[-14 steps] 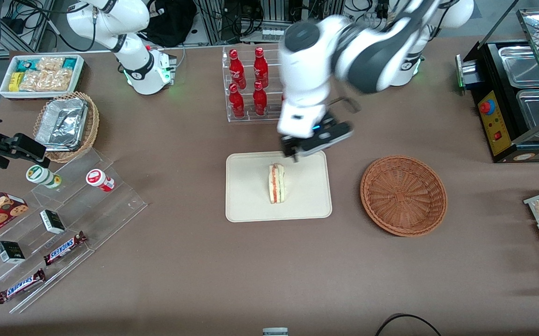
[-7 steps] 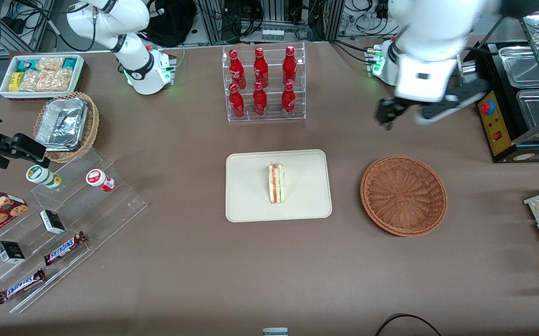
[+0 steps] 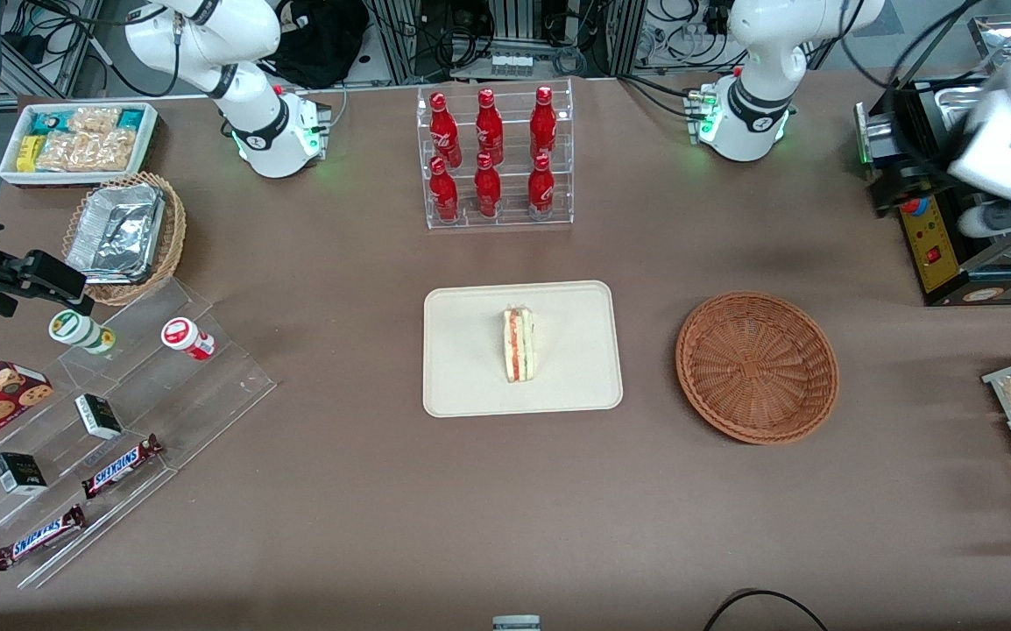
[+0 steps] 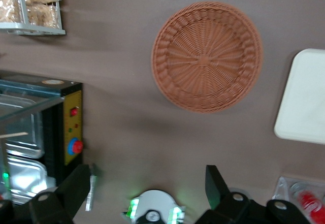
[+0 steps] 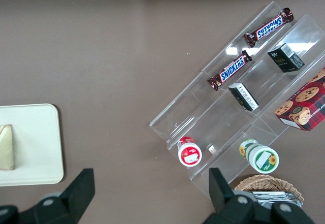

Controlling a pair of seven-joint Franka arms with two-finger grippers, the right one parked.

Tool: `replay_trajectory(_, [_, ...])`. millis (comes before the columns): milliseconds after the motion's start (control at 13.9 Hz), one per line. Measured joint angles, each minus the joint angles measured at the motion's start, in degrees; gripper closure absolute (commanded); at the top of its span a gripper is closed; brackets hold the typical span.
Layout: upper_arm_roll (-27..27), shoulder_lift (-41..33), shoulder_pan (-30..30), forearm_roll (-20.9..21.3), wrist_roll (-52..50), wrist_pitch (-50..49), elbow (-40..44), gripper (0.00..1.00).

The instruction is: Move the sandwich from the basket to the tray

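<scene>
Pincer (image 4: pixel 144 193) spread, empty, held high above the bench (image 3: pixel 505 491).
Sandwich (image 3: pixel 519 343) is seen on tray (image 3: pixel 470 386) (basket (image 3: pixel 757 366) at 3 o'clock empty); task judged complete.

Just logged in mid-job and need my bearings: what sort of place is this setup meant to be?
Probably a mock snack counter in a robot lab: red bottles in a clear rack, Snickers bars on display steps, a warming cabinet. The sandwich lies on the tray; the open claw hangs high near that cabinet.

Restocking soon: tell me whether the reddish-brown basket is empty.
Empty: the basket shows only bare weave; the sandwich lies on the tray. The open gripper hangs high.
</scene>
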Motion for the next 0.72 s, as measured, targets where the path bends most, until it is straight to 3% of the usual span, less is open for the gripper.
replay_trajectory(216, [3.9, 0.1, -1.2, -1.4, 4.7, 0.2, 0.0, 0.00])
replay_trajectory(504, [4.2, 0.6, -6.1, -1.4, 1.6, 3.1, 0.2, 0.00])
replay_trajectory(720, [4.5, 1.4, -6.3, -1.4, 1.3, 4.1, 0.8, 0.00])
